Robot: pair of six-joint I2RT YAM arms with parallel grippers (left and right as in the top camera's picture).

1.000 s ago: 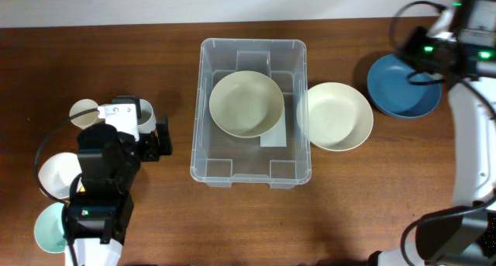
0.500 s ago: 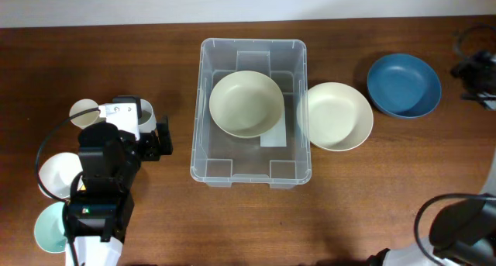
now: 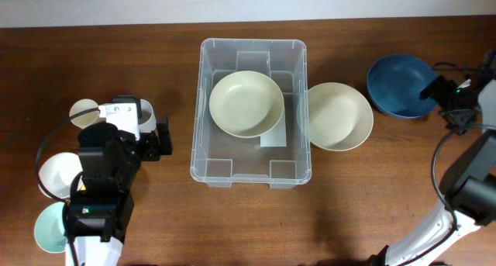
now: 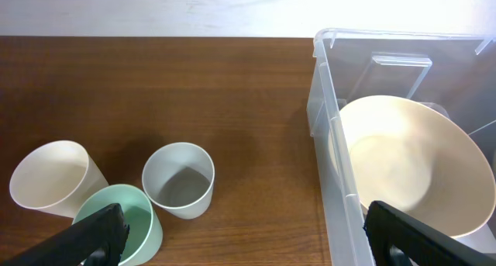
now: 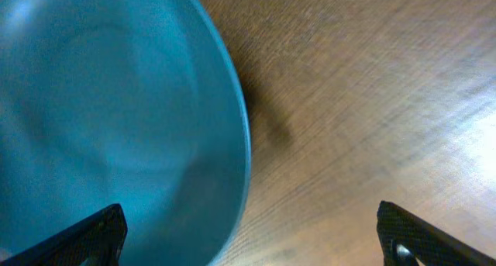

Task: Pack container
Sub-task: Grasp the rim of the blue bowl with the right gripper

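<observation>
the container [image 3: 203,103] sat in the middle of the surface [image 3: 116,49], with a cream bowl [image 3: 246,103] in its far half. a second cream bowl [image 3: 339,116] lay against its right wall, and a blue bowl [image 3: 399,86] lay farther right. the right tool [image 5: 252,235] was at the blue bowl's right rim, fingers wide apart. the left tool [image 4: 252,235], fingers also spread, hung left of the container near three cups [image 4: 178,179].

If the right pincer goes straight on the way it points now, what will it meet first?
Most likely the rim of the blue bowl, which lies straight ahead of the open right pincer. Depth is unclear; it could instead touch the table just beside that rim.
</observation>
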